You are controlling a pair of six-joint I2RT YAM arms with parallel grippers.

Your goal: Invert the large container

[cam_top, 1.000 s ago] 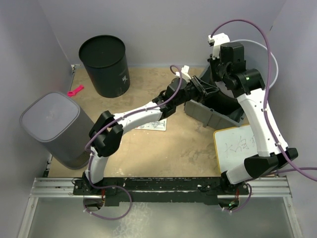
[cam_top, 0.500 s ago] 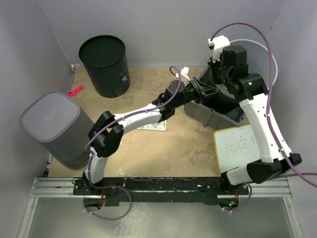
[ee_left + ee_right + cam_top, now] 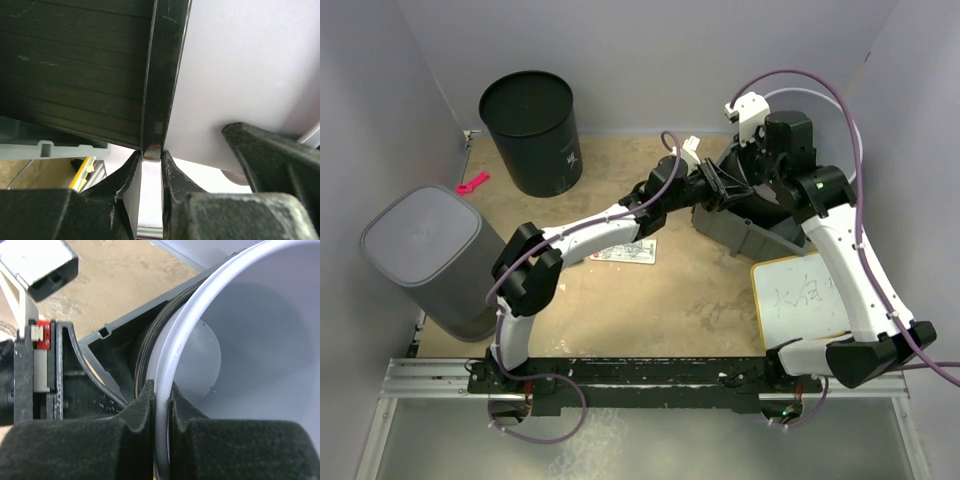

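Note:
A white bucket (image 3: pixel 825 110) lies tilted at the back right, with a dark grey rectangular bin (image 3: pixel 750 235) against it. My right gripper (image 3: pixel 760 165) is shut on the bucket's rim; in the right wrist view the fingers (image 3: pixel 162 390) pinch the white rim (image 3: pixel 175 350), with the bucket's inside (image 3: pixel 260 340) to the right. My left gripper (image 3: pixel 720 185) reaches in from the left. In the left wrist view it (image 3: pixel 151 156) is shut on the end of the bin's black edge (image 3: pixel 165 75), beside the bucket's white surface (image 3: pixel 250 65).
A black round bin (image 3: pixel 532 130) stands at the back left. A grey lidded bin (image 3: pixel 430 255) stands at the left edge. A whiteboard (image 3: pixel 805 300) lies at the right front. A paper card (image 3: pixel 625 250) lies mid-table, and a pink clip (image 3: pixel 472 182) lies by the left wall.
My right arm has swung left and taken the white bucket's rim with it. My left arm has moved a little left and down with the bin's edge.

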